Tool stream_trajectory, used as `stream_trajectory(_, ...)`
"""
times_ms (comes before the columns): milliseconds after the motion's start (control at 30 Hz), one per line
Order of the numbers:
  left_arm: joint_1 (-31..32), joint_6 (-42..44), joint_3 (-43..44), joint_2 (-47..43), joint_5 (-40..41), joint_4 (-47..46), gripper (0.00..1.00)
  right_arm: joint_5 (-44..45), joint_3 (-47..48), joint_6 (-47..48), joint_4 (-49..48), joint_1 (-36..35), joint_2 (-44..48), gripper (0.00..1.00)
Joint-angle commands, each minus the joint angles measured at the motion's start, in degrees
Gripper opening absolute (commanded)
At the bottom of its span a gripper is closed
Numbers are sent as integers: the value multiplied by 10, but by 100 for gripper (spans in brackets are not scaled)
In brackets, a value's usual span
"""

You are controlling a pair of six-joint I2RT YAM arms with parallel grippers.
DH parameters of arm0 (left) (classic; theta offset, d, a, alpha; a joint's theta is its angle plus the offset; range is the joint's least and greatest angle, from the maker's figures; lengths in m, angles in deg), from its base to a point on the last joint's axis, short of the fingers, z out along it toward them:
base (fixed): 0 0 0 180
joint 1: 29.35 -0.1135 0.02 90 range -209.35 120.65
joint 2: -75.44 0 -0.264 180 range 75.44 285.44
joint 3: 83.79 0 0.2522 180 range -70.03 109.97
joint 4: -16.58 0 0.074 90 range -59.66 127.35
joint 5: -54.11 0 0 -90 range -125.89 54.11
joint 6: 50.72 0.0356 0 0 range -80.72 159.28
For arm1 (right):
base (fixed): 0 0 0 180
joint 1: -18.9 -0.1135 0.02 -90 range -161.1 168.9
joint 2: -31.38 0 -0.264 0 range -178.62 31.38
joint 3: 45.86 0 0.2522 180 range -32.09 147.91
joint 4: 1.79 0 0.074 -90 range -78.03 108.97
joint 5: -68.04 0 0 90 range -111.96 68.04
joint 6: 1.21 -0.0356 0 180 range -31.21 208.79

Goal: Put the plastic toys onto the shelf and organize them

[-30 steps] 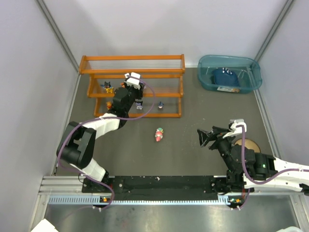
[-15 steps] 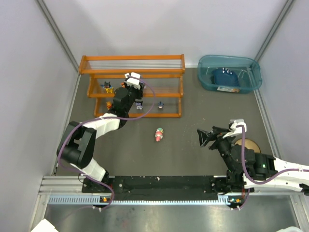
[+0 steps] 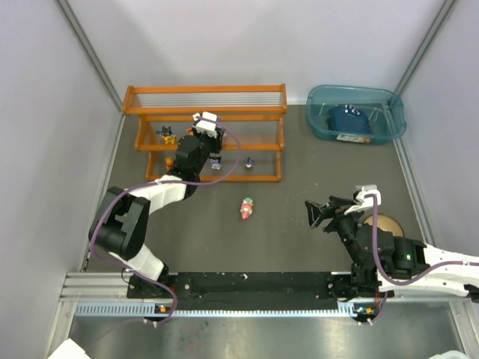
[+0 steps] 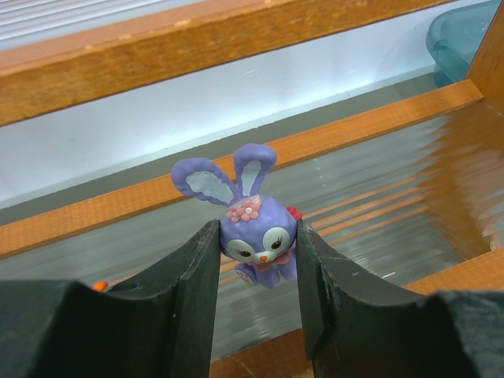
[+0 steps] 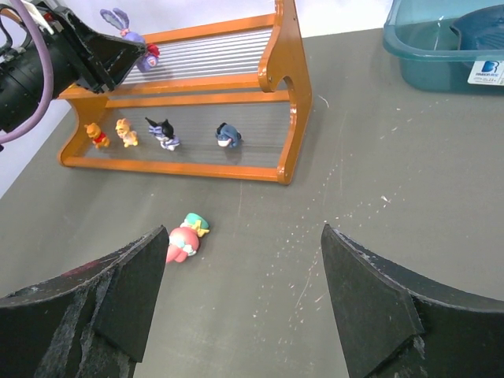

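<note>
My left gripper (image 4: 256, 272) is shut on the purple bunny (image 4: 256, 228) and holds it over the wire rods of the orange shelf (image 4: 157, 39), near its middle (image 3: 212, 142). The right wrist view shows an orange toy (image 5: 96, 134), a tan toy (image 5: 124, 131), a black-white-purple toy (image 5: 165, 132) and a navy-white toy (image 5: 227, 135) standing in a row on the shelf's (image 5: 283, 71) low tier. A pink-red-white toy (image 3: 246, 209) lies on its side on the floor in front of the shelf (image 3: 206, 111). My right gripper (image 3: 318, 213) is open and empty, to the right of that toy (image 5: 183, 239).
A translucent teal bin (image 3: 322, 123) stands at the back right with a dark blue object (image 3: 348, 118) inside. A tan round disc (image 3: 388, 224) lies beside my right arm. Grey walls close in on the left, back and right.
</note>
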Motion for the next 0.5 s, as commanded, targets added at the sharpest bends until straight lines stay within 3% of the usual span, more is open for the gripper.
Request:
stream_trajectory(0, 1, -8, -10, 6, 7, -5, 15, 0, -1, 7, -5, -8, 7, 79)
stream_trajectory(200, 2, -10, -21, 4, 8, -8, 16, 0, -2, 7, -5, -7, 8, 80)
stream_trajectory(467, 4, -11, -26, 3, 13, -9, 26, -4, -1, 9, -5, -7, 8, 80)
